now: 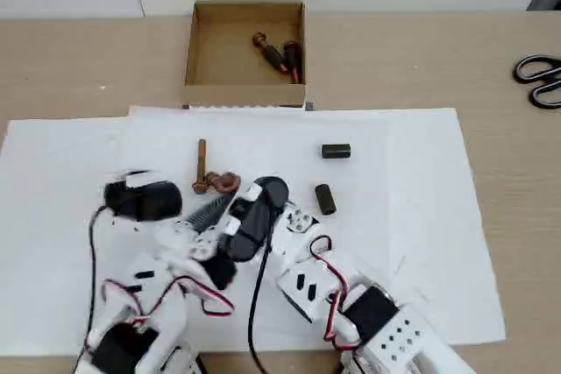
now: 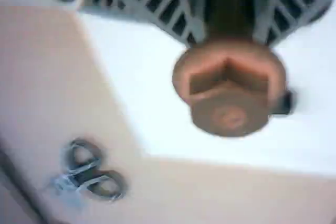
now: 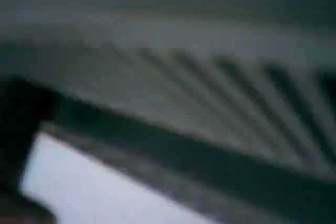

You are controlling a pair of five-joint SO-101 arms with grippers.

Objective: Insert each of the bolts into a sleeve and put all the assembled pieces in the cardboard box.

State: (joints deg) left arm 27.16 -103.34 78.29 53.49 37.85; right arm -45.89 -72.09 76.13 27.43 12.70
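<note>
1. Left gripper [image 2: 229, 30]: ribbed grey fingers [image 2: 157, 3] pressed onto the shaft of a bolt [image 2: 229, 90], with the hexagonal head sticking out past the fingertips toward the wrist camera.
2. Same gripper in the high view: over the paper sheet [image 1: 421, 216], left of its middle and toward its near edge.
3. Right gripper [image 1: 270, 192]: just beside the left one, over the middle of the paper sheet. Spread or pressed together, impossible to tell. In its own wrist view, a blurred ribbed grey surface very close.
4. Second bolt [image 1: 202, 162]: loose on the paper sheet, left of the middle, with its shaft pointing at the far edge and its head toward the arms.
5. First sleeve [image 1: 336, 151]: black, lying crosswise on the paper sheet, right of the middle and nearer the far edge.
6. Second sleeve [image 1: 325, 199]: black, also on the sheet, near the first but apart from it, closer to the arms and just beside the right arm.
7. Cardboard box [image 1: 245, 94]: open-topped, on the table [image 1: 526, 216] just past the far edge of the paper sheet, a little left of the tabletop's middle.
8. Assembled pieces [image 1: 280, 54]: inside the box, lying against its right wall.
9. Scissors [image 1: 539, 81]: off the sheet, at the right edge of the tabletop.
</note>
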